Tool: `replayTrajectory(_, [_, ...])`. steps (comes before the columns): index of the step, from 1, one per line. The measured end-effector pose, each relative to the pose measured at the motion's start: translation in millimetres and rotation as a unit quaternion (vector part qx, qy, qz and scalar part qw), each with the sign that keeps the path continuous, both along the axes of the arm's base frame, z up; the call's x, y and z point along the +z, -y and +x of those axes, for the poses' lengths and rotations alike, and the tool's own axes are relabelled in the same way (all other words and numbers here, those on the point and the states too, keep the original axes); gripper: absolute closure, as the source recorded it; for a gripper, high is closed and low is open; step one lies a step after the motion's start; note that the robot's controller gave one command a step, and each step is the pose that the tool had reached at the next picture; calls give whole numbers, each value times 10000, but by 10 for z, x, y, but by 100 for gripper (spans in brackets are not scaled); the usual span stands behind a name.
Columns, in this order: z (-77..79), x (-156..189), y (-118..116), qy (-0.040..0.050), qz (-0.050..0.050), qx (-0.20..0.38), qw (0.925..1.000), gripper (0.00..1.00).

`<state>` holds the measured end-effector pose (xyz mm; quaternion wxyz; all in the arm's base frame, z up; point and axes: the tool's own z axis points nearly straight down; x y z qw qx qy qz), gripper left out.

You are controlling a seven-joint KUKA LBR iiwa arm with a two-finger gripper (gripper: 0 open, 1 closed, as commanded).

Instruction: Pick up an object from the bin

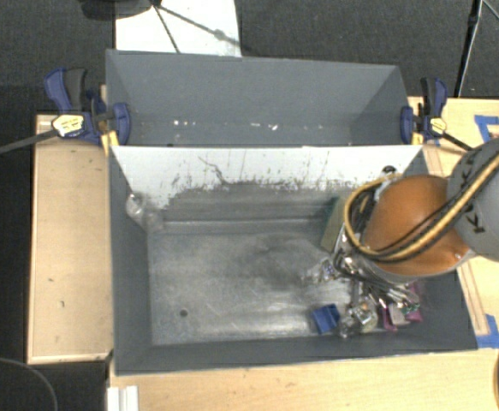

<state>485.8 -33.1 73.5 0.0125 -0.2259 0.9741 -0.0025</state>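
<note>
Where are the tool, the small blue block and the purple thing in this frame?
tool [358, 313]: camera view, its lower metal end.
small blue block [324, 318]: camera view, middle of its top face.
purple thing [400, 312]: camera view, the part showing right of the tool.

We see the scene through one camera, placed above the grey metal bin [232, 289] and a little toward its near side. It faces downward and slightly forward, so the far wall [249, 101] shows us its broad inner face, while the near wall appears almost edge-on along the bottom. The camera stands at a middle distance: the whole bin fits inside the view, with a margin of the surroundings on the left, at the top and at the bottom. The arm [489, 204] comes in from the right edge, and its orange cover [412, 225] lies over the bin's right side.
</note>
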Motion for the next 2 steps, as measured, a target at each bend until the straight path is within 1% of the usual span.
replayTrajectory(1, [-28, 9, -1, -43, 4, -2, 10000, 100])
replayTrajectory(2, [-2, 1284, 137, -90, -30, 1580, 9874, 100])
